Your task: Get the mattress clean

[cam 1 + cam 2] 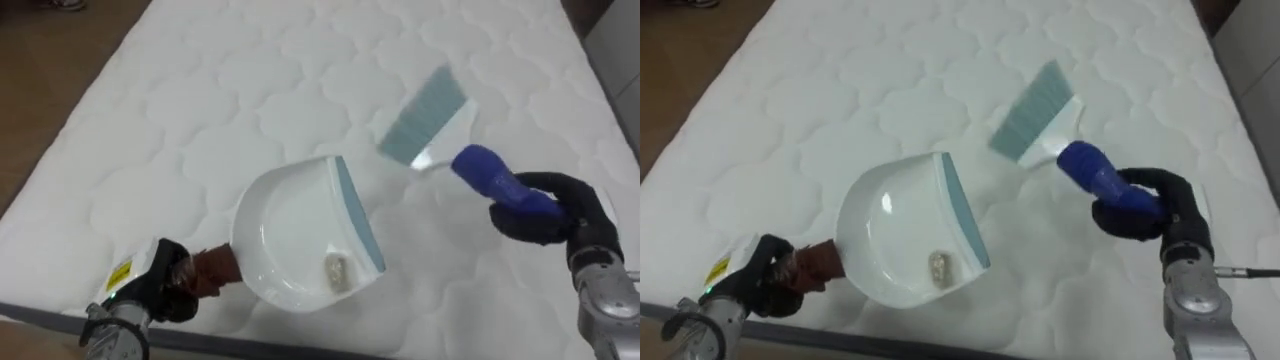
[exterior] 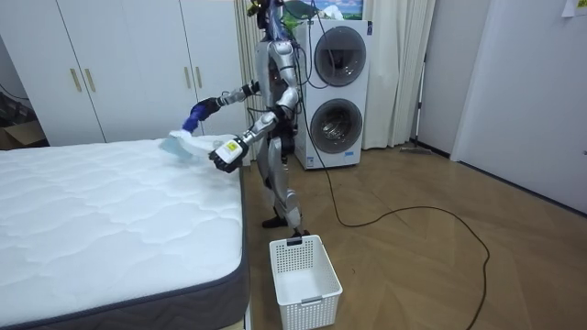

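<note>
Two grips, brush (image 1: 447, 135) right fingers (image 1: 540, 226), dustpan (image 1: 290, 235) left fingers (image 1: 172, 282)

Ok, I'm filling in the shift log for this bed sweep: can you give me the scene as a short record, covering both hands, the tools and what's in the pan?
Robot: stands at the mattress edge, stacked washing machines behind it
Left hand: grips the dustpan by its brown handle
Right hand: grips the brush by its blue handle, bristles pointing away from the robot
Dustpan contents: one small pale scrap close to the lip
Floor: white basket by the bed's corner
</note>
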Robot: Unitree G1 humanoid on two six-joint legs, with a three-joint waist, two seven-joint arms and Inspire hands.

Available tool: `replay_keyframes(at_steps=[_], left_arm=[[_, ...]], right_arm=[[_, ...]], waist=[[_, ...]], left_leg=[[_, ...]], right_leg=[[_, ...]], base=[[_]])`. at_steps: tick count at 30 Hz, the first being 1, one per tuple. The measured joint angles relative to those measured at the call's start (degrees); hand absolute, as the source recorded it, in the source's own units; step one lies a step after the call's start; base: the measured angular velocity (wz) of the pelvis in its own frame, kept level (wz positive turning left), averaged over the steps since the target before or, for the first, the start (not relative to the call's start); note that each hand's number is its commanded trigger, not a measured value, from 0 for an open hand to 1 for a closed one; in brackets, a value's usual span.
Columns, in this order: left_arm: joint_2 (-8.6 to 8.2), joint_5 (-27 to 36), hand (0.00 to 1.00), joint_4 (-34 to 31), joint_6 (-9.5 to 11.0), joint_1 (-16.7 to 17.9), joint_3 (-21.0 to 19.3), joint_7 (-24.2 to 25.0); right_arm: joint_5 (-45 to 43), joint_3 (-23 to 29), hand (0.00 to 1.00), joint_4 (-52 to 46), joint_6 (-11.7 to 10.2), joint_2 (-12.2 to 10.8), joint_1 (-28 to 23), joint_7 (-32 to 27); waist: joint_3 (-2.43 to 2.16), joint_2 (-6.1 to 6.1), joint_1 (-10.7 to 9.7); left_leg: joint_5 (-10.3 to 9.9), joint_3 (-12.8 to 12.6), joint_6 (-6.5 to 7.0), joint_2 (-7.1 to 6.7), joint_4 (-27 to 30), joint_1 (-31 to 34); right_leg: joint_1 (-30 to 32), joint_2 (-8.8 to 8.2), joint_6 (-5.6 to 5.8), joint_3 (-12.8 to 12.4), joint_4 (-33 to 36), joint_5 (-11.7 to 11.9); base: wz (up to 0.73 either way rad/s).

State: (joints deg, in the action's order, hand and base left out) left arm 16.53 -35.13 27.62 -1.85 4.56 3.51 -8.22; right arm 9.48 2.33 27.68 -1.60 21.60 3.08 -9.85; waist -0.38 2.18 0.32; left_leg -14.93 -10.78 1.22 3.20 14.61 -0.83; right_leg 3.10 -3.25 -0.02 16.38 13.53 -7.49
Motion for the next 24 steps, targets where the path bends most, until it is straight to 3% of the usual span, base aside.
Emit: replay_keyframes(at_steps=[3,5,8,11,21,24], left_arm=[[-0.34,0.1,1.00,-2.4,-0.5,0.0,-2.7,0.2],[-0.30,3.4,1.00,-5.4,-0.6,0.3,-4.9,0.2],[-0.28,8.4,1.00,-8.4,-0.6,0.7,-5.8,0.1],[-0.29,8.7,1.00,-9.2,-0.6,0.8,-5.7,0.1],[-0.31,8.9,1.00,-10.8,-0.7,2.9,-6.4,0.3],[-0.30,10.1,1.00,-10.8,-0.7,2.9,-7.0,0.3]], right_arm=[[-0.3,1.2,0.00,-3.9,0.5,-1.1,-0.8,0.0],[-0.6,1.7,0.00,-5.8,0.5,-1.1,-0.9,-0.2],[-0.5,2.0,0.00,-6.8,0.5,-1.1,-0.9,-0.9],[-0.5,2.4,0.00,-8.7,0.5,-1.1,-0.9,-1.3],[-1.0,4.5,0.00,-9.1,0.7,-1.1,-1.0,-2.0],[-0.9,4.5,0.00,-9.2,0.9,-1.1,-1.0,-1.8]], waist=[[-0.05,-0.79,0.0],[0.00,-1.46,-0.1],[0.12,-2.01,-0.2],[0.08,-2.49,-0.2],[0.15,-2.26,-0.4],[0.51,-1.38,-0.2]], left_leg=[[0.0,0.1,-0.02,0.02,-0.1,-0.7],[0.0,0.2,-0.02,-0.02,-0.1,-1.4],[0.0,0.2,-0.02,-0.06,-0.3,-2.6],[0.0,0.4,-0.02,-0.28,-1.2,-3.0],[0.1,1.9,0.13,-1.14,-1.1,-3.0],[0.1,2.4,0.14,-1.38,-1.2,-3.3]], right_leg=[[-0.7,0.28,0.00,-0.1,0.0,0.0],[-1.5,0.21,0.00,0.1,0.0,0.0],[-2.8,0.09,0.15,0.2,0.1,-0.1],[-3.1,-0.07,0.32,0.6,0.2,-0.2],[-3.6,-0.74,0.89,0.9,0.7,-0.6],[-3.6,-1.14,1.07,0.7,2.1,-1.5]], base=[[0.00],[0.00],[0.04],[0.06],[0.06],[0.13]])
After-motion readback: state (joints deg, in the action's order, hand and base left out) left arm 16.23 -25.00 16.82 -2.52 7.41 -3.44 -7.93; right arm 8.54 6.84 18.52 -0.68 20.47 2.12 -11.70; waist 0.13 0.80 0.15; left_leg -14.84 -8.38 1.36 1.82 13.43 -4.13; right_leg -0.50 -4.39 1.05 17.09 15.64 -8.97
